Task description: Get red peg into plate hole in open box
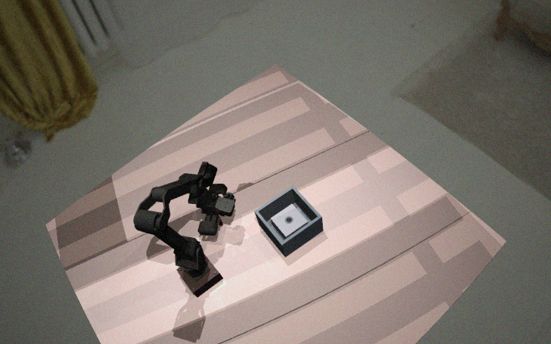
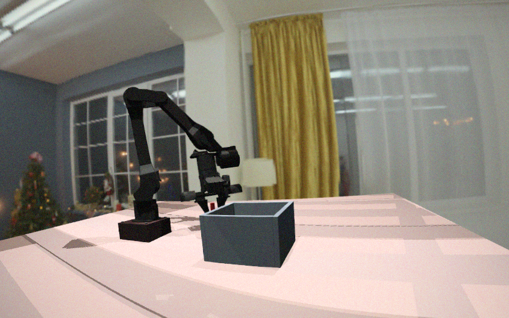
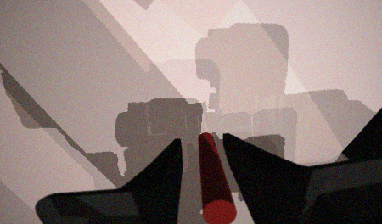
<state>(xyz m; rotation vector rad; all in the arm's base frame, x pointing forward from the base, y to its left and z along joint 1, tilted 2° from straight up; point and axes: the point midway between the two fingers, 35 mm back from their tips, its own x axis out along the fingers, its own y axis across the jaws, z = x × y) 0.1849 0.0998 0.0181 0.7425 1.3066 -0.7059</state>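
The red peg stands on the table, mostly hidden by the gripper in the top view. My gripper is low over it, pointing down. The fingers are partly open, one on each side of the peg; the wrist view shows a narrow gap on both sides, so it is not gripped. The open dark blue-grey box stands apart from the gripper. The pale plate lies at its bottom, with the empty hole near its middle.
The arm's base stands on the striped wooden table, to the left of the box in the top and exterior views. The box's raised walls are the obstacle beside the gripper. Arm shadows fall around the peg.
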